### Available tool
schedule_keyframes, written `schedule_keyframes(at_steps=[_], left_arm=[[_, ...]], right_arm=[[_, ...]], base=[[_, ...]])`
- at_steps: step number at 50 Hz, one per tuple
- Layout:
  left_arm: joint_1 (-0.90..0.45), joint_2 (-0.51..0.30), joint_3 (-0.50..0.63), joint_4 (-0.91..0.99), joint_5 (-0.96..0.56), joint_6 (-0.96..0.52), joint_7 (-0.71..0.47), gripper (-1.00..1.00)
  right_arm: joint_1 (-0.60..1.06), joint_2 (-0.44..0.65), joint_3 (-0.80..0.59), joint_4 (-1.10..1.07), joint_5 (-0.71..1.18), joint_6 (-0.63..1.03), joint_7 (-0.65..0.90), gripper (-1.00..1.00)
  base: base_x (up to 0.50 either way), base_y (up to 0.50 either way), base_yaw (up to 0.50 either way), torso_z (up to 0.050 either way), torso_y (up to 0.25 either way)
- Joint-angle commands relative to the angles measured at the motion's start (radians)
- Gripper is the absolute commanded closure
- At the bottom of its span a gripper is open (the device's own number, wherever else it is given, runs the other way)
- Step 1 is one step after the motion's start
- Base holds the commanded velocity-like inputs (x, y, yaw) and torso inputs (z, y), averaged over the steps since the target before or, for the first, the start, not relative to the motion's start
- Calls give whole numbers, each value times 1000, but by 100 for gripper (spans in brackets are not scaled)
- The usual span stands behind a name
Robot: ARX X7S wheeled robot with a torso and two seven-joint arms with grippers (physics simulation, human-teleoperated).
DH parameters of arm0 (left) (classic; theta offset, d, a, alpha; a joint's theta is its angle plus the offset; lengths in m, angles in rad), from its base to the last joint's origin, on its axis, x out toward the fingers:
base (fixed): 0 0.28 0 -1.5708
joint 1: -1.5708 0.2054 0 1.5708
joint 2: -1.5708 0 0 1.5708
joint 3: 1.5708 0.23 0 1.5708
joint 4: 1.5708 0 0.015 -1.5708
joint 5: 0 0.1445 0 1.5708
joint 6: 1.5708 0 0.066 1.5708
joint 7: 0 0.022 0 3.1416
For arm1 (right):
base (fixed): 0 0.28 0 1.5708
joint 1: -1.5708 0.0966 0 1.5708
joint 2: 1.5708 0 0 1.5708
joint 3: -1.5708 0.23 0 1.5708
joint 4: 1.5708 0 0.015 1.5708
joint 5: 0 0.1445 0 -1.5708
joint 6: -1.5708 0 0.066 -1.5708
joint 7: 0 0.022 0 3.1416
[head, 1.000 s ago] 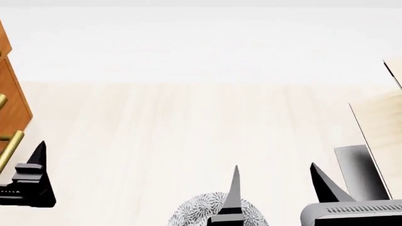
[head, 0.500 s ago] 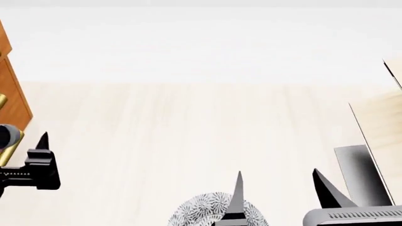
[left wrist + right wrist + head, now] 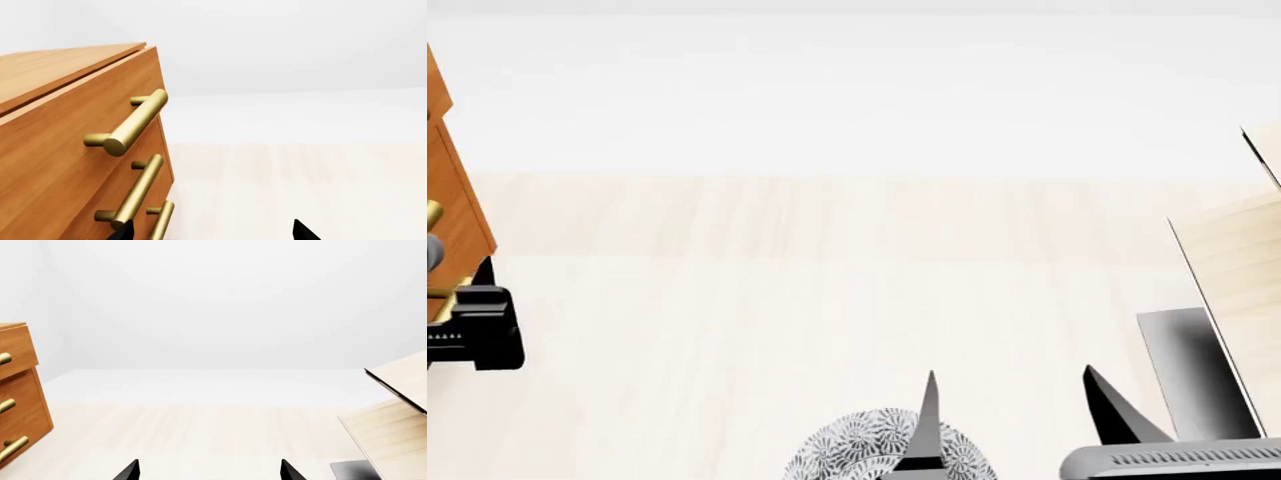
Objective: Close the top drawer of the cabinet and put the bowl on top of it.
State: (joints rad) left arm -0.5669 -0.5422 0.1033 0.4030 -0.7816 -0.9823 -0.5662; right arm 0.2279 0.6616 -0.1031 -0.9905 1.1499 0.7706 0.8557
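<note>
Clearly top drawer (image 3: 80, 135) protruding, handle (image 3: 130, 125) horizontal, bowl (image 3: 888, 448) floor-level

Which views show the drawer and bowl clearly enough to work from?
Left wrist view: top drawer sharp, evenly lit, no glare, sticking out from the cabinet. Head view: bowl cropped at the frame edge, partly behind the right gripper; the cabinet is only a sliver.
</note>
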Motion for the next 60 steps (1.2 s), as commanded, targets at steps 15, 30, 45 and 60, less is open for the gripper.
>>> schedule_keyframes(at_steps=[15, 30, 45, 60], left_arm=[[-35, -24, 12, -164, 91, 87, 32, -100], [-75, -56, -24, -177, 72, 45, 17, -100], [-64, -45, -24, -273, 128, 94, -9, -100], [-103, -22, -4, -398, 179, 132, -16, -100]], right_arm=[[-15, -3, -33, 13, -40, -20, -15, -100], [3, 18, -33, -6, 2, -16, 19, -100], [-23, 31, -35, -11, -15, -40, 12, -100], [-28, 20, -66, -5, -45, -53, 0, -100]], base=[[0, 0, 0, 0, 0], [0, 0, 0, 0, 0], [0, 0, 0, 0, 0], [0, 0, 0, 0, 0]])
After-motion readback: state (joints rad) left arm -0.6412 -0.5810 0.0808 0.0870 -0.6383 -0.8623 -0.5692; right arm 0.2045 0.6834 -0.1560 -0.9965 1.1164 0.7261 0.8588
